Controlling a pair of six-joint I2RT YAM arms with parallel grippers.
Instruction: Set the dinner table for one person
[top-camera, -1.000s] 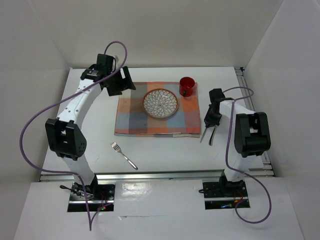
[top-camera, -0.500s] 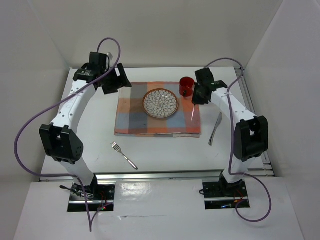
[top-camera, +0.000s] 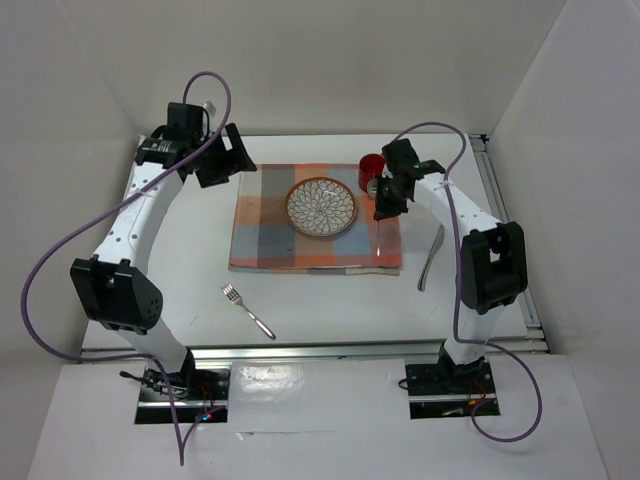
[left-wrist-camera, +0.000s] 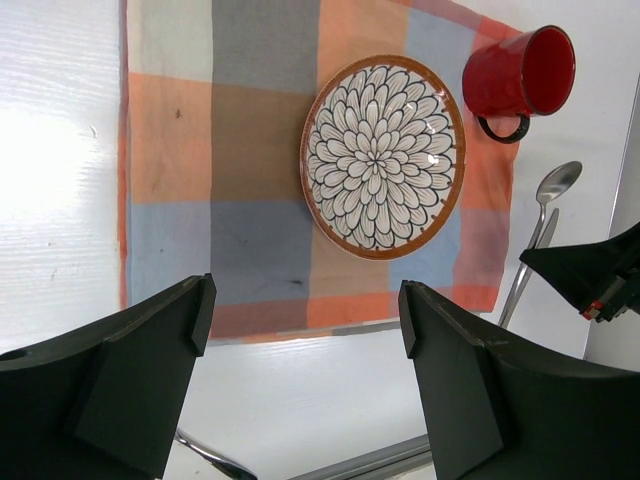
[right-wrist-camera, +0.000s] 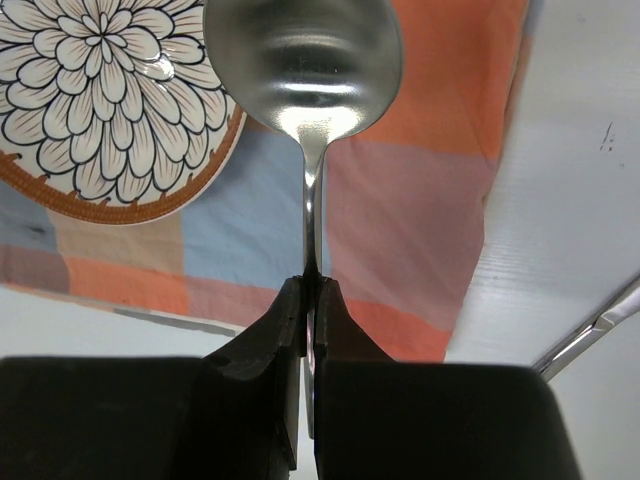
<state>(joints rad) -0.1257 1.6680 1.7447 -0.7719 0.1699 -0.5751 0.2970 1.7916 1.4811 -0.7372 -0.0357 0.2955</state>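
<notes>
Left gripper (left-wrist-camera: 305, 300) wide; right gripper (right-wrist-camera: 308, 292) tight, seemingly aloft.

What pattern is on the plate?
The plate is white with black-outlined petals and an orange-brown rim; left wrist view shows it best.

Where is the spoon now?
Right wrist view: the spoon is pinched in the right gripper, above the right side of the checked mat, beside the patterned plate.

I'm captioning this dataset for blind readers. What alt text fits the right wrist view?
The right arm's black two-finger hand is shut on the handle of a shiny metal spoon, held above an orange-and-blue checked cloth mat. A round flower-patterned plate with a brown rim sits on the mat at upper left; white tabletop lies at right.
</notes>
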